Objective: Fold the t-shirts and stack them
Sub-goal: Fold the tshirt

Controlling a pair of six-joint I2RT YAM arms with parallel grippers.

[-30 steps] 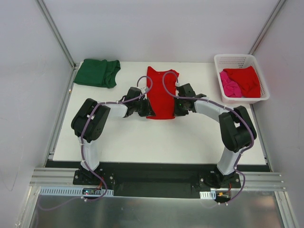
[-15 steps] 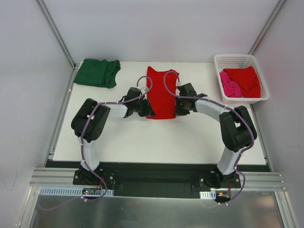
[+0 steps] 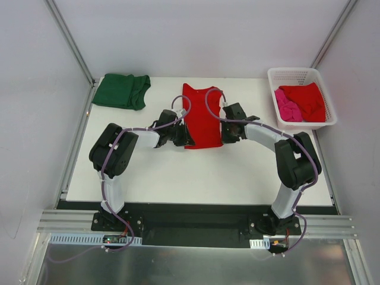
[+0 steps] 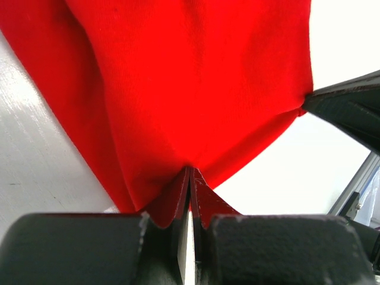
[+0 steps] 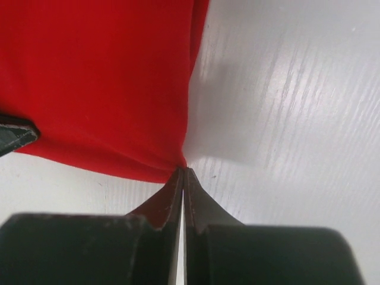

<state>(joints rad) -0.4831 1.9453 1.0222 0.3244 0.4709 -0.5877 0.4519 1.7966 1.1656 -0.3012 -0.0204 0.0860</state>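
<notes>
A bright red t-shirt (image 3: 202, 116) lies folded into a long strip in the middle of the white table (image 3: 178, 172). My left gripper (image 3: 186, 141) is shut on its near left corner, and the cloth (image 4: 178, 89) is pinched at the tips of the jaws. My right gripper (image 3: 220, 138) is shut on the near right corner (image 5: 119, 89). The near hem is lifted slightly between them. A dark green t-shirt (image 3: 122, 91) lies folded at the far left. Another red t-shirt (image 3: 306, 100) and a pink one (image 3: 287, 108) sit in the basket.
A white lattice basket (image 3: 300, 74) stands at the far right of the table. Metal frame posts (image 3: 71, 41) rise at the back corners. The arm bases are bolted to the rail (image 3: 190, 224) at the near edge.
The right gripper closed fully on the shirt's near right corner. The right gripper shifted that corner slightly to the right.
</notes>
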